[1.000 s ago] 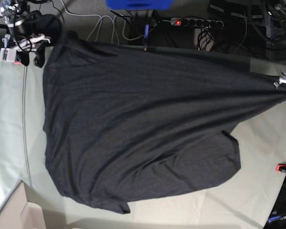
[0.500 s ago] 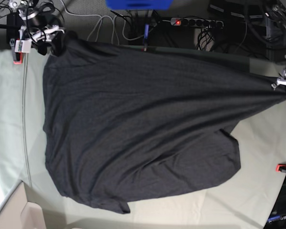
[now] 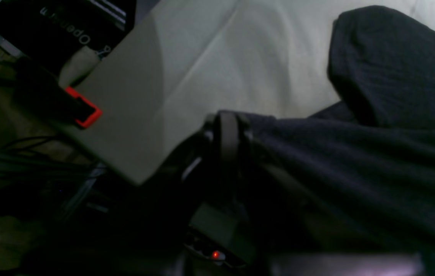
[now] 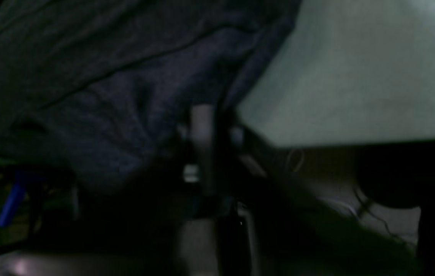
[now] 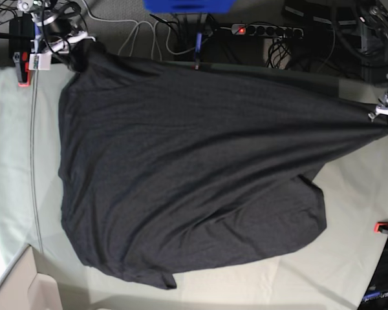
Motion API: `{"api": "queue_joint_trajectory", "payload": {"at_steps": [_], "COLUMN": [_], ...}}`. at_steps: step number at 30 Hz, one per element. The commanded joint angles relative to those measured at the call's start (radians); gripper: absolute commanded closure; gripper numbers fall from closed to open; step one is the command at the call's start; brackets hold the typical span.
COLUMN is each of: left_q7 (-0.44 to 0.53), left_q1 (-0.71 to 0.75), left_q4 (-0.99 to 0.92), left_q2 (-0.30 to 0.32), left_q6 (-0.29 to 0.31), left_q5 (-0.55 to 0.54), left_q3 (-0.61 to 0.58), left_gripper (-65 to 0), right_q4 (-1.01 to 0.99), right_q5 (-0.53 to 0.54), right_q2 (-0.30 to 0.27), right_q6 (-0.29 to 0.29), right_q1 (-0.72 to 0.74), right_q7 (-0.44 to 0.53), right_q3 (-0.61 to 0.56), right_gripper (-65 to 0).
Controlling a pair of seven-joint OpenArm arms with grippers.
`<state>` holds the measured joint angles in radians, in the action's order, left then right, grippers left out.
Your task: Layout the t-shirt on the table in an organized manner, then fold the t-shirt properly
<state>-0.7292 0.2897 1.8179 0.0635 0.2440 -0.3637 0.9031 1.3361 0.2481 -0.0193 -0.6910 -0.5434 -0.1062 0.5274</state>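
Since one second ago, your right gripper (image 5: 77, 55) has moved from beside the t-shirt (image 5: 187, 168) up to its top left corner in the base view, and its fingers, wide apart before, are now closed on the dark cloth there. In the right wrist view the picture is dim, but you see the fabric bunched at the fingers, at the edge of the table (image 5: 349, 258). Your left gripper (image 3: 228, 134) stays closed on the opposite corner of the shirt, at the right edge of the base view, near a red-orange clamp (image 3: 85, 111). Between both grippers the t-shirt lies spread over the pale grey-green table, one sleeve pointing to the lower right, with soft wrinkles.
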Motion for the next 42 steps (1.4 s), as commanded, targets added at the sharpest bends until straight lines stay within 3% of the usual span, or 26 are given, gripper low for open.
{"api": "queue_joint_trajectory", "payload": {"at_steps": [1, 7, 15, 22, 42], "left_q7": [0.027, 0.027, 0.027, 0.027, 0.027], "left_q1": [-0.001, -0.001, 0.001, -0.002, 0.085], "left_q4": [0.024, 0.024, 0.047, 0.049, 0.058], "left_q2": [0.012, 0.012, 0.012, 0.012, -0.017], "left_q6": [-0.002, -0.002, -0.002, -0.002, -0.002], "left_q5": [-0.007, -0.007, -0.007, -0.007, -0.007], "left_q3": [0.004, 0.004, 0.006, 0.006, 0.011], "left_gripper": [-0.4, -0.4, -0.4, -0.4, -0.4], "right_q4": [0.010, 0.112, 0.294, 0.394, 0.406], "right_q5": [-0.002, 0.001, 0.004, 0.006, 0.001], "right_q2": [-0.009, -0.029, -0.003, -0.005, -0.005], "right_q6": [-0.007, -0.007, -0.007, -0.007, -0.007], "right_q1": [-0.008, -0.017, -0.014, -0.013, 0.015], "right_q7": [-0.003, -0.002, -0.003, -0.003, -0.005], "right_q3": [0.004, 0.010, 0.119, 0.129, 0.227], "right_gripper": [0.0, 0.0, 0.0, 0.0, 0.0]}}
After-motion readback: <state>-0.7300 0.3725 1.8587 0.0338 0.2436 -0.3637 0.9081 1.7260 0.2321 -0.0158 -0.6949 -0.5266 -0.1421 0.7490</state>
